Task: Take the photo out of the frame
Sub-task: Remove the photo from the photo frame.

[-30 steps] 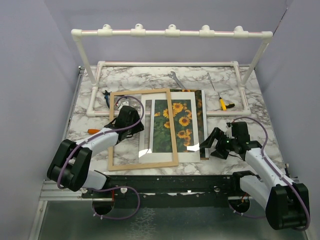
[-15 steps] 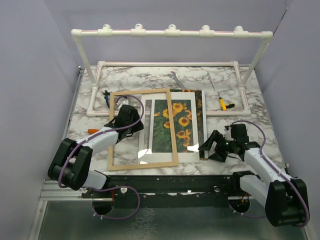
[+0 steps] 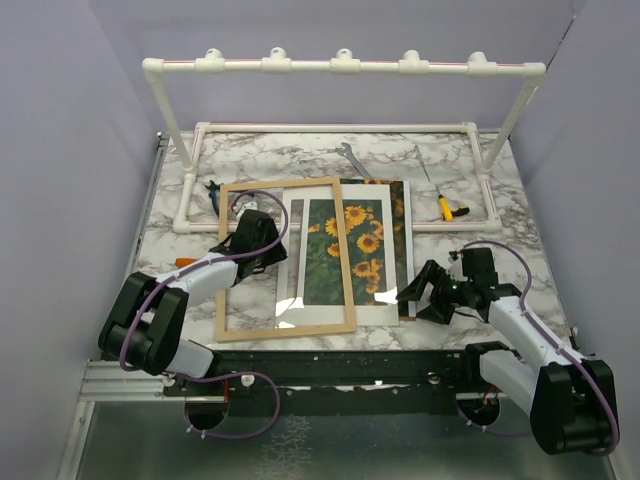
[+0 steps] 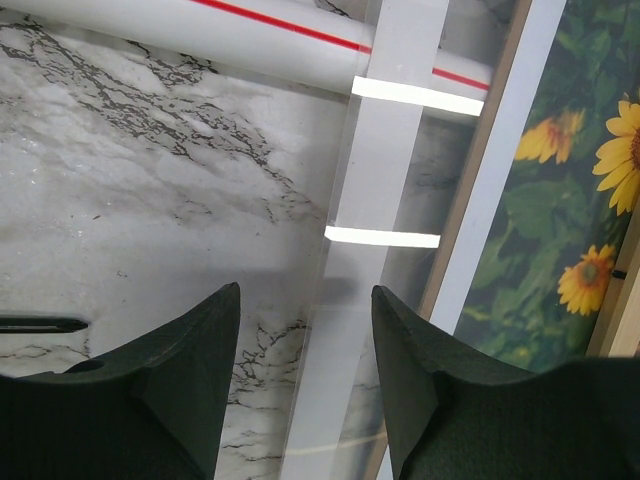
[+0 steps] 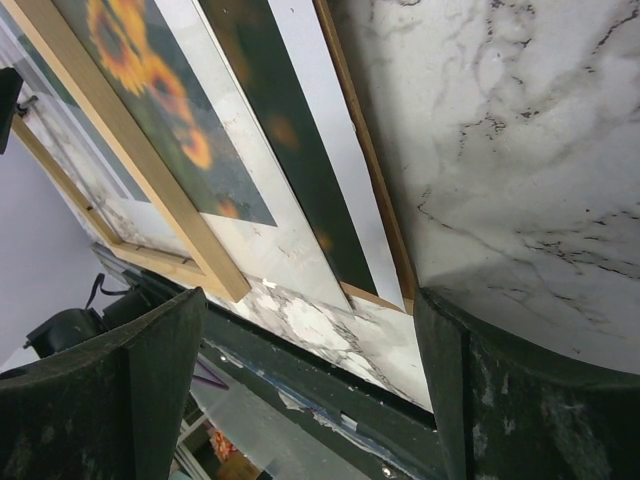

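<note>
Pipe rack [image 3: 340, 66], screwdriver [image 3: 444, 205], wrench [image 3: 351, 158]

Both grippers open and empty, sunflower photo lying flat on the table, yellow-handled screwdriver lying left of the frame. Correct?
Not quite. The screwdriver lies to the right of the frame, not the left, as the top view shows. The rest of the statement holds.

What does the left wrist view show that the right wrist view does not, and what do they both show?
Only the left wrist view shows the white pipe with a red line, lying across the top, and the open left gripper.

Only the right wrist view shows the near corner of the frame, the near edge of the marble table with dark structure below it, and the open right gripper.

Both show the sunflower photo, the frame's light-wood edging, the white mat and the marble surface.
</note>
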